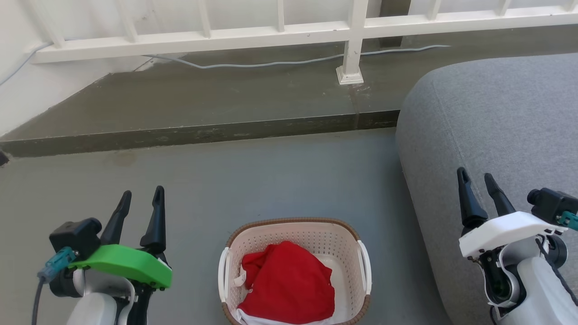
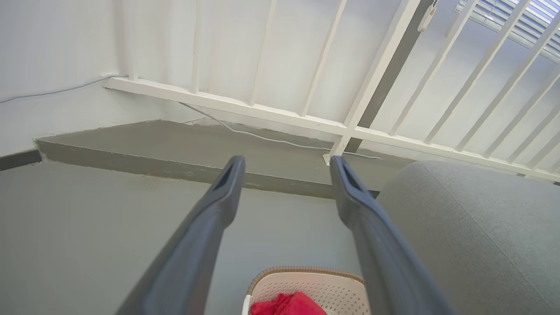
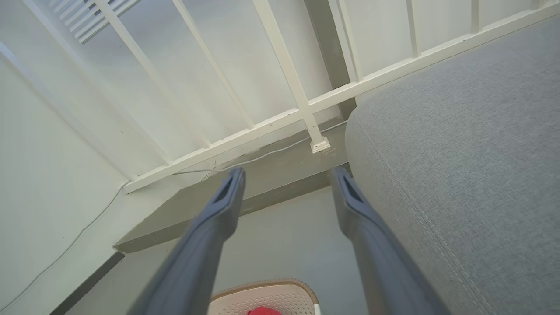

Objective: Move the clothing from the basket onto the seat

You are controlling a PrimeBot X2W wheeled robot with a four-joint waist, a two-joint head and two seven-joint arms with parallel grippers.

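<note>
Nearest me, the basket [image 1: 295, 228] sits on the floor with the red clothing [image 1: 289, 282] heaped inside. My left gripper [image 1: 142, 193] and right gripper [image 1: 475, 174] flank it, fingers spread apart and holding nothing. The grey seat [image 1: 496, 117] lies just right of the basket, and beyond it is a white railing [image 1: 226, 38].
</note>
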